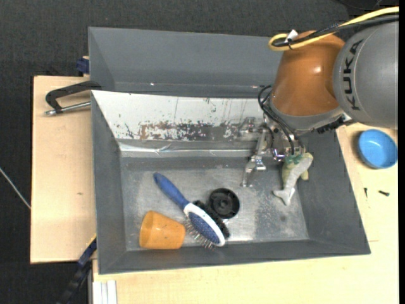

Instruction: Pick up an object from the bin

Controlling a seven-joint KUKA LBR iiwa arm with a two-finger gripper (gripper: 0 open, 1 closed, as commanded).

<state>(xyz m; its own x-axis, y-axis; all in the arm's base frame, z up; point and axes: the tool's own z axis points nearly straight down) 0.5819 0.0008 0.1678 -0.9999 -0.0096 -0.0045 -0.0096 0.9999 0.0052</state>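
My gripper [268,158] hangs over the right part of the bin floor, its two metal fingers spread apart with nothing between them. Just to the right of the right finger [279,152] a pale grey and white toy fish [293,177] lies tail-down against the bin's right wall. I cannot tell whether it touches the finger. The left finger [254,166] points down toward bare floor.
A black round knob [223,202] lies on the floor left of the gripper. Further left are a blue-handled brush [190,211] with a white bristle head and an orange cup [161,231] on its side near the front wall. The orange-covered arm comes in from the upper right.
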